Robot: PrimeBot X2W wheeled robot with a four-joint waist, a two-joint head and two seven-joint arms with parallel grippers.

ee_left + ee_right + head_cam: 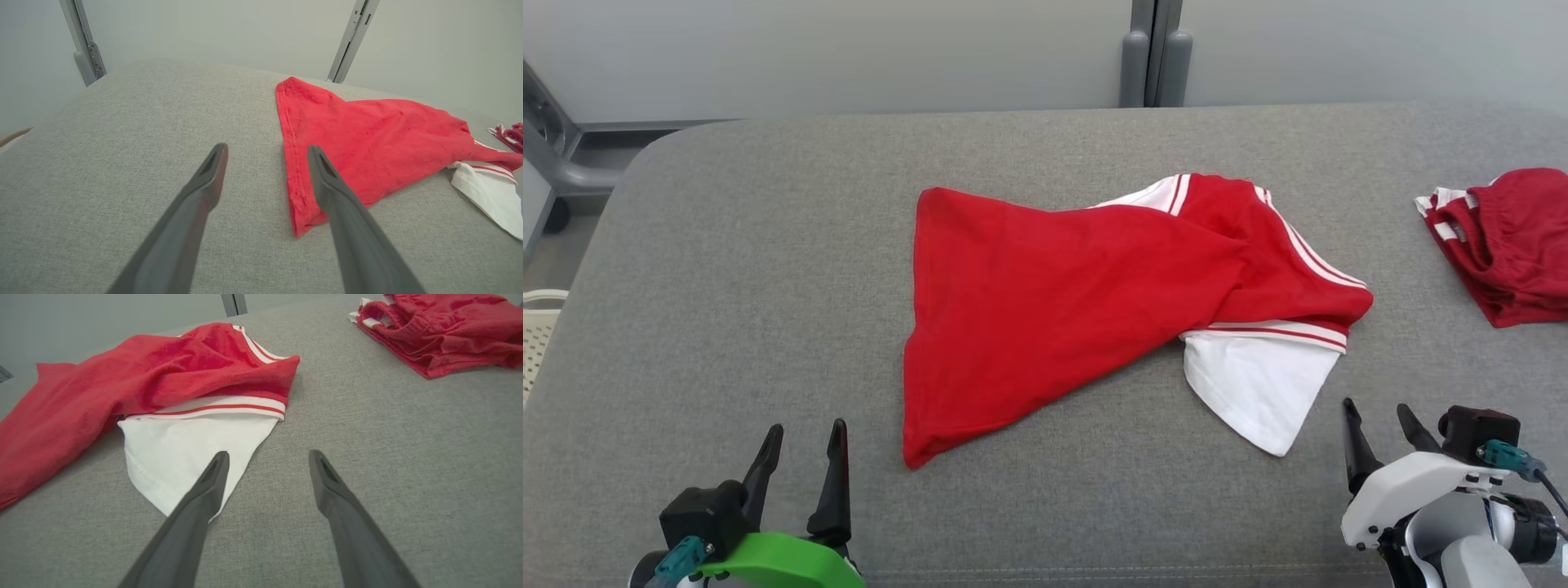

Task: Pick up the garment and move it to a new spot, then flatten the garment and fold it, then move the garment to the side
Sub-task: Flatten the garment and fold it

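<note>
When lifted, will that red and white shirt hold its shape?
Probably not: the shirt lies crumpled and folded over itself, so it would likely droop. It looks thin, so probably light. Pushed across the woven grey surface, it may bunch.

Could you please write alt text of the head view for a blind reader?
A crumpled red garment with a white sleeve lies on a grey table; a second red garment sits at its right edge. The left gripper and right gripper stand open below.

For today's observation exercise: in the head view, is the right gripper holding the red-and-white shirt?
No, the right gripper is open, apart from the red-and-white shirt.
</note>
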